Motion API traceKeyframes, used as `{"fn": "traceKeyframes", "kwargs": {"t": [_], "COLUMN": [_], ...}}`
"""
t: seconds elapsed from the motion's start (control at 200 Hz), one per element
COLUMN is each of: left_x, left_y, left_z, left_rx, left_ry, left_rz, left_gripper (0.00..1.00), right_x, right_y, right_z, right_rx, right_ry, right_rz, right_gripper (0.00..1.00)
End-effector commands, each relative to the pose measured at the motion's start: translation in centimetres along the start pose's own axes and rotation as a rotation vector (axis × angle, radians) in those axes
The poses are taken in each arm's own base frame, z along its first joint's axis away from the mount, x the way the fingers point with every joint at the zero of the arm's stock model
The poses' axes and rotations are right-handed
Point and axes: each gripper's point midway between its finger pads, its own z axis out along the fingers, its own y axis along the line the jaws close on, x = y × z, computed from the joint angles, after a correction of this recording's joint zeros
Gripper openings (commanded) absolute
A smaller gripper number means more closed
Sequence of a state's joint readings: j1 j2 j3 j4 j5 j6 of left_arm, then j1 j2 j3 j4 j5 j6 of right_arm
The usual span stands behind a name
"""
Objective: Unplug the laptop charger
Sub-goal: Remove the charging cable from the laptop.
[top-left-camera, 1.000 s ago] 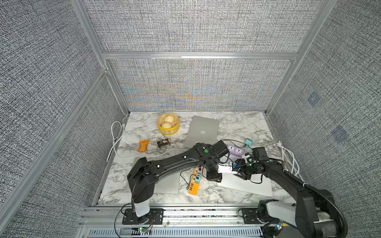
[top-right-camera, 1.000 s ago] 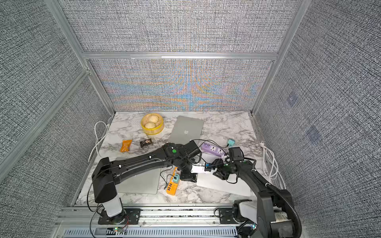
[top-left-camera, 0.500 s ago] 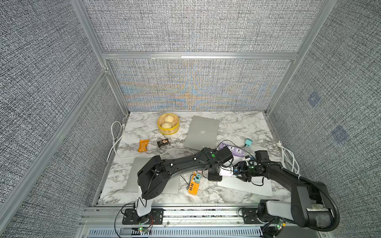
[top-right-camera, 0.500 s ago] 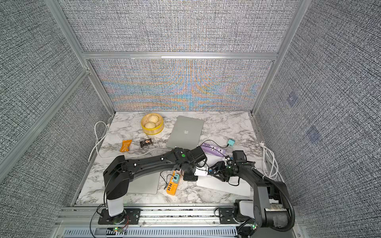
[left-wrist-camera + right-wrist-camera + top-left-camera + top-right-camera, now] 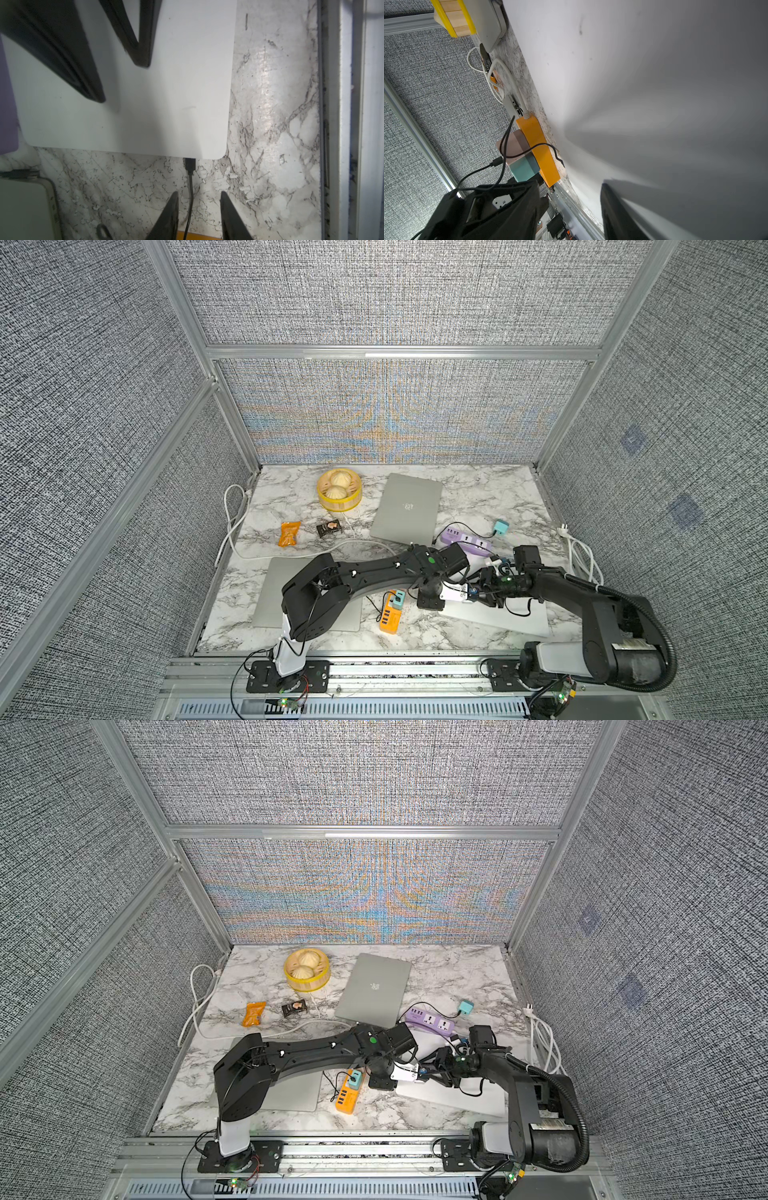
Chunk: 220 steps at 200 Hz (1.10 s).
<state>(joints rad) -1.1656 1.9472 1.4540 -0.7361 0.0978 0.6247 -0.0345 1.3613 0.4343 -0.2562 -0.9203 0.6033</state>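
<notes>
The marble bench (image 5: pixel 478 497) carries three closed laptops; the one that matters is the pale laptop (image 5: pixel 511 616) at the front right, since the black plug (image 5: pixel 190 164) sits in its edge just beside a rounded corner; the charger is still plugged in. The right arm (image 5: pixel 573 593) reaches over that lid and, in the left wrist view, its jaws stand spread with both tips on the lid and nothing between them; this looks like a brace. The left arm (image 5: pixel 365 572) comes in low across the bench; its jaws are released, standing either side of the black cable (image 5: pixel 190 199) near the plug, not clenched on anything. The orange power strip (image 5: pixel 390 614) lies just behind them.

The likely fault is a grip on the thin cable rather than the plug body; a pull there would probably slip or strain the lead. A pull off the port's line could jam the connector; a weak brace could let the laptop slide; a taut lead could drag the strip.
</notes>
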Motion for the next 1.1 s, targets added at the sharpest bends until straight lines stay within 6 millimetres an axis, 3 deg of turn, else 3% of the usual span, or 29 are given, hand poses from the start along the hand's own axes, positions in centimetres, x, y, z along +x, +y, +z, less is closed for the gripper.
{"fn": "traceKeyframes", "kwargs": {"t": [0.0,0.425,0.455,0.62,1.096], "left_x": [-0.4,-0.1,0.3,0.7,0.8], "left_y": [0.8,0.6,0.4,0.4,0.7], "left_z": [0.2,1.8,2.8,3.6,4.4], "left_rx": [-0.041,-0.021,-0.007,0.001,-0.008], "left_ry": [-0.014,-0.005,0.013,0.041,0.049], "left_rz": [0.030,0.055,0.054,0.052,0.051], "left_gripper": [0.33,0.30,0.30,0.28,0.23], "right_x": [0.6,0.0,0.0,0.0,0.7], "right_y": [-1.8,-2.1,-2.2,-2.4,-3.3], "right_z": [0.1,-0.8,-0.8,-0.8,-0.5], "right_rx": [0.056,0.055,0.055,0.048,0.043], "right_ry": [0.005,-0.006,-0.006,0.000,0.016], "right_rz": [0.038,0.050,0.052,0.060,0.083], "right_gripper": [0.51,0.51,0.51,0.50,0.50]}}
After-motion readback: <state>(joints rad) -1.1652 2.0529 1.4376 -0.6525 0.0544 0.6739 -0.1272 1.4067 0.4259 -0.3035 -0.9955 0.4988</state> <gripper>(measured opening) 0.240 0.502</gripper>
